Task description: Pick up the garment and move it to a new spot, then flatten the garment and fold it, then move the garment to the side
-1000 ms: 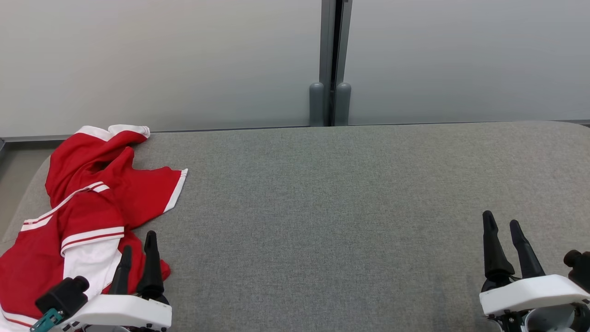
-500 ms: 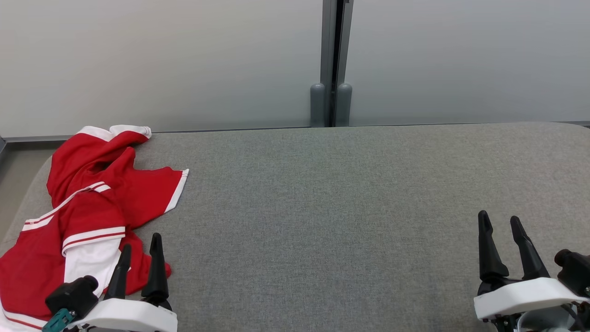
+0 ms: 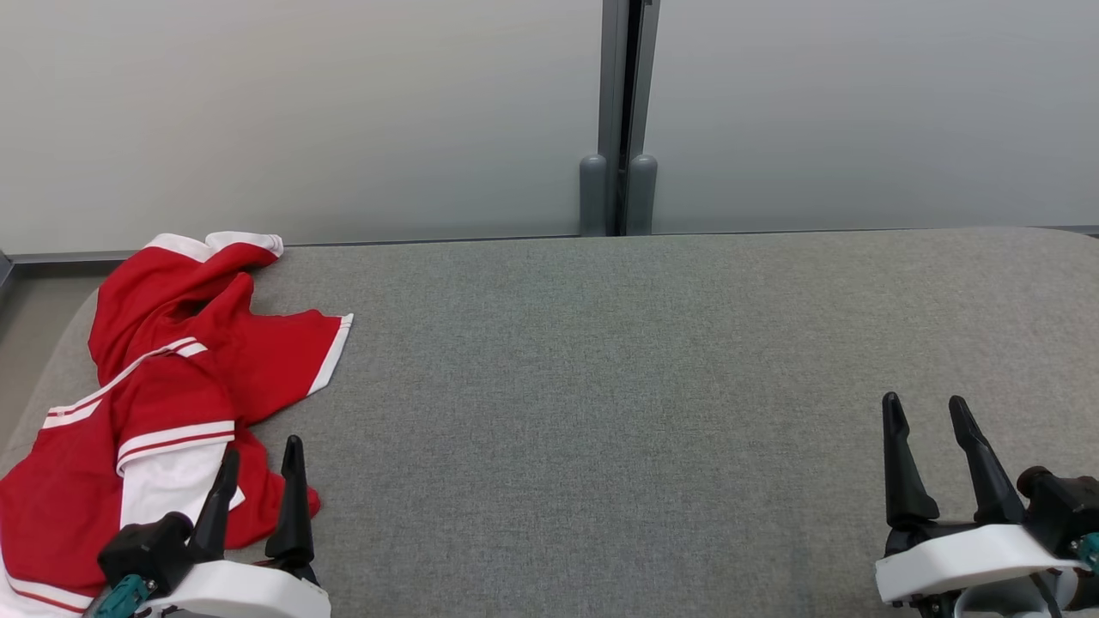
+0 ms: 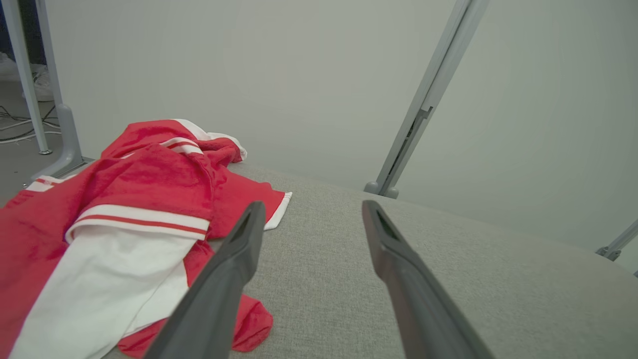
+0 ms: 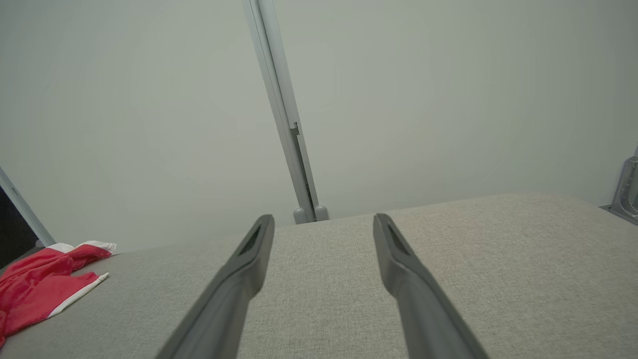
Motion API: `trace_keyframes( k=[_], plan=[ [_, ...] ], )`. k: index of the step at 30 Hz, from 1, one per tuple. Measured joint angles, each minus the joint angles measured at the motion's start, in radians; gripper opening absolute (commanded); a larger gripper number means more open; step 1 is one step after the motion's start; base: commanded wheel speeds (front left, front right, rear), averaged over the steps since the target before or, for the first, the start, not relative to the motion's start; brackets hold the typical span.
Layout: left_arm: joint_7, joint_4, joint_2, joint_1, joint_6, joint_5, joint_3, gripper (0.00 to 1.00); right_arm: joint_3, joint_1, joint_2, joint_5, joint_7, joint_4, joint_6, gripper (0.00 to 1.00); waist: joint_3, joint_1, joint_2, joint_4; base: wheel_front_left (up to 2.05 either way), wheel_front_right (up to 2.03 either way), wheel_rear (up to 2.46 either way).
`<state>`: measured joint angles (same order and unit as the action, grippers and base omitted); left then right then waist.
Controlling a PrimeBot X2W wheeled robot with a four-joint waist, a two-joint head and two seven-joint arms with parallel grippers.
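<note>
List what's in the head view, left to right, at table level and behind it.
red and white garment → left gripper, open, its fingers at the garment's lower right edge → grey divider post behind the table → right gripper, open, over bare table

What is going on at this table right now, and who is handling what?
A two-armed robot is at a grey padded table with a crumpled red and white garment lying at the table's left end. The left gripper is open and empty, with its fingers at the garment's near edge. The right gripper is also open and empty, over bare table far to the right. The garment has not been picked up yet.
</note>
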<state>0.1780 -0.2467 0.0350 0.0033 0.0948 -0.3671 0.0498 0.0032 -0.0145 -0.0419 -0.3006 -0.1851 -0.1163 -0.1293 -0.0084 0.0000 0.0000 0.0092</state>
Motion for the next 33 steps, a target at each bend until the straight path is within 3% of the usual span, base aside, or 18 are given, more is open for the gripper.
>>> trace_keyframes(
  k=[33],
  plan=[
    [0.071, -0.007, 0.009, 0.009, 0.014, 0.241, 0.018, 1.00, -0.009, 0.016, -0.003, 0.195, -0.063, 0.037, 0.000, 1.00, 0.001, 0.0000, 0.0000, 0.001, 0.00, 0.00, 0.00]
  ],
)
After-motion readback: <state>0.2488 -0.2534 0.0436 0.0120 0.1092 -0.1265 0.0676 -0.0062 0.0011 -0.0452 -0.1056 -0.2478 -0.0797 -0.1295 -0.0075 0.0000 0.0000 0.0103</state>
